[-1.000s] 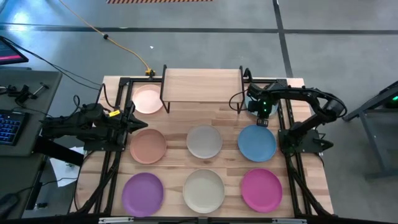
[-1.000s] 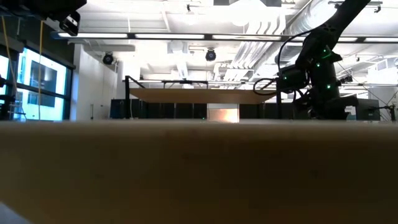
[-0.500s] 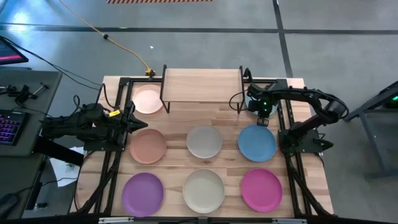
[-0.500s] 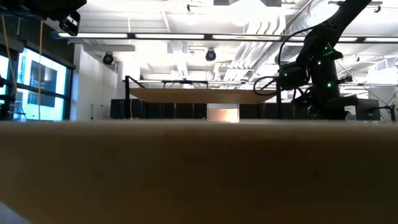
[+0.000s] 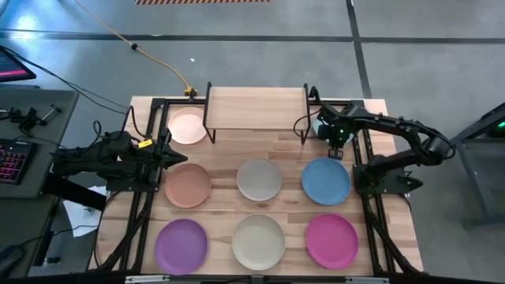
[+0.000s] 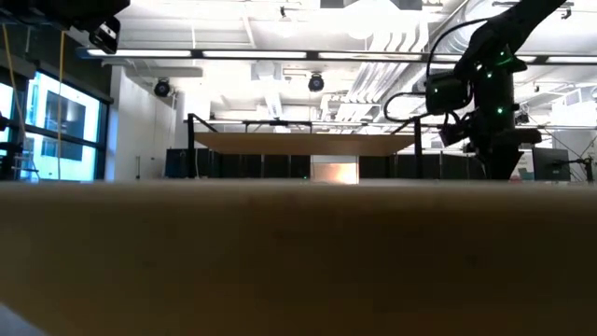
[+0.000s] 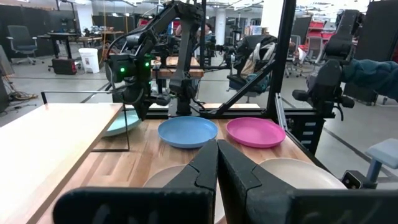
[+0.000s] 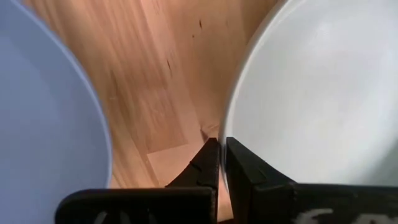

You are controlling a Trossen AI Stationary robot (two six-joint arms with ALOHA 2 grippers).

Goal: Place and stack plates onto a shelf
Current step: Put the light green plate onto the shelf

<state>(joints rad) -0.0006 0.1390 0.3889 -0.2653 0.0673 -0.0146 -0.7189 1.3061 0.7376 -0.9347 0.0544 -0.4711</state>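
Seven plates lie flat on the table: pale pink [image 5: 188,126], peach [image 5: 188,184], grey [image 5: 259,179], blue [image 5: 326,181], purple [image 5: 181,243], cream [image 5: 259,241] and magenta [image 5: 331,239]. The shelf [image 5: 256,107] stands at the far edge, its top bare. My right gripper [image 5: 334,140] hangs beside the shelf's right end, pointing down, shut on a pale teal plate [image 8: 311,93]. In the high view the arm hides most of that plate. My left gripper [image 7: 217,163] waits shut at the table's left side, level, above the peach plate's edge. My right gripper pinches the teal plate's rim [image 8: 231,134] between its two fingers, one inside the plate and one outside. The fingers come from above, pointing down. In the left wrist view the teal plate [image 7: 119,126] hangs tilted below the gripper; whether its low side is on the table I cannot tell.
The shelf's black legs [image 5: 304,134] stand close to the left of my right gripper. Black arm frames run along both table sides [image 5: 142,213] [image 5: 371,213]. The blue plate [image 8: 43,124] lies just near of the held plate.
My right gripper has risen beside the shelf's right end and shifted a little toward the table's right edge, staying shut on the teal plate's rim. The held rim has gone up with it.
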